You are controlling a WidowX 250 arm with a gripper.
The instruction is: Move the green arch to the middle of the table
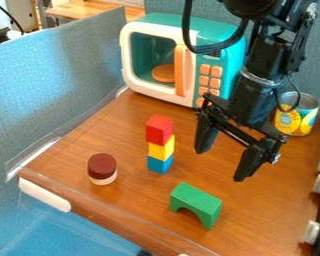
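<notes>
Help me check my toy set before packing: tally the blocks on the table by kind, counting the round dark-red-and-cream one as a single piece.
Cubes: 3 (red cube, yellow cube, blue cube)
Arches: 1 (green arch)
Round pieces: 1 (dark-red-and-cream piece)
Total: 5

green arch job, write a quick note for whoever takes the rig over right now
Gripper: the black two-finger gripper is open and holds nothing, above the brown wooden table.
Job's things: the green arch block stands opening down, near the table's front edge.
Done: arch not yet at the middle.
Left: grip it, carry it to the middle, release. The stack of red, yellow and blue blocks is close by, so probably best given some room.
</notes>
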